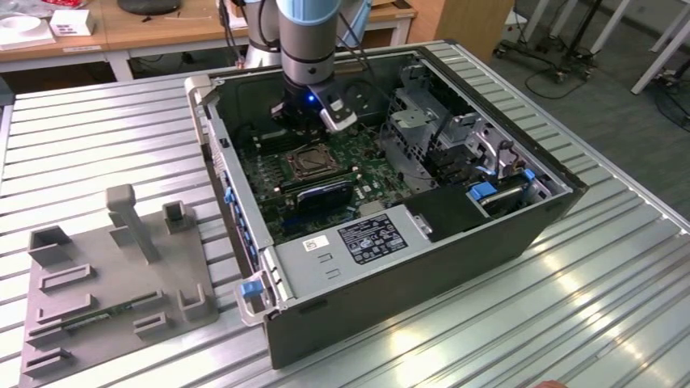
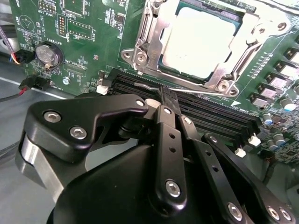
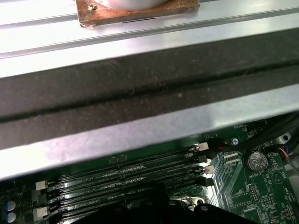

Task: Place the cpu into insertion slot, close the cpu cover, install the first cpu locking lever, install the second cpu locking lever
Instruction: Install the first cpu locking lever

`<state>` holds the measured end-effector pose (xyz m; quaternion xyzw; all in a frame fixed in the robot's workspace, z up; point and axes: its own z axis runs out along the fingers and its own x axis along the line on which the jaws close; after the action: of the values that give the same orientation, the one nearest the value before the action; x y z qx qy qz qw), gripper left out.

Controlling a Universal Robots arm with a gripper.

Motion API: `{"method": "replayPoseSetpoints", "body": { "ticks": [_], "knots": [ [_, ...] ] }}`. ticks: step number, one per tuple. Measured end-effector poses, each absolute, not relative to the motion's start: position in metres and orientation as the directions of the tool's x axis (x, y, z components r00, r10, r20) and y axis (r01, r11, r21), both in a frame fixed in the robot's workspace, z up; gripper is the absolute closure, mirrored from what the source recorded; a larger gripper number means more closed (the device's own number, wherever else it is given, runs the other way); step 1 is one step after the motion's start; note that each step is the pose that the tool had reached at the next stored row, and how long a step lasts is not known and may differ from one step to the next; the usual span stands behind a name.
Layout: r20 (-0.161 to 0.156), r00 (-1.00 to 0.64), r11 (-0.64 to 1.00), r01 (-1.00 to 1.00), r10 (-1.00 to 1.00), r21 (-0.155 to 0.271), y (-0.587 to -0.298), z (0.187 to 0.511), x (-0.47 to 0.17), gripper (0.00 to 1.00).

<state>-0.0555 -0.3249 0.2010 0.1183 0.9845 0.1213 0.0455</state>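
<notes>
Pincer closed; near cpu cover | cpu seated beneath it

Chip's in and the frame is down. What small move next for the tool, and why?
Probably nudge the black tool sideways against the thin wire lever right by its shut tips. The pale silvery square cpu lies seated, and the square metal cpu cover lies flat around it, so latching that lever looks like what is left.

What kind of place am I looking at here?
Probably a robotics lab or workshop: a robot arm reaches into an open computer case on a ribbed metal table, with wooden desks behind.
</notes>
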Motion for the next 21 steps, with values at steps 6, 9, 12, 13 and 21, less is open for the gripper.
{"method": "replayPoseSetpoints", "body": {
  "ticks": [6,9,12,13,21],
  "knots": [
    [-0.061,-0.966,0.941,0.228,0.250,0.249,-0.3249,0.1992,-0.0555,0.89],
    [-0.061,-0.966,0.941,0.229,0.252,0.249,-0.3249,0.1986,-0.0554,0.89],
    [-0.061,-0.966,0.941,0.229,0.251,0.249,-0.3250,0.1984,-0.0554,0.89],
    [-0.061,-0.966,0.941,0.229,0.251,0.249,-0.3251,0.1984,-0.0554,0.89],
    [-0.063,-0.966,0.942,0.229,0.251,0.243,-0.3272,0.1982,-0.0554,0.89]
  ]
}}
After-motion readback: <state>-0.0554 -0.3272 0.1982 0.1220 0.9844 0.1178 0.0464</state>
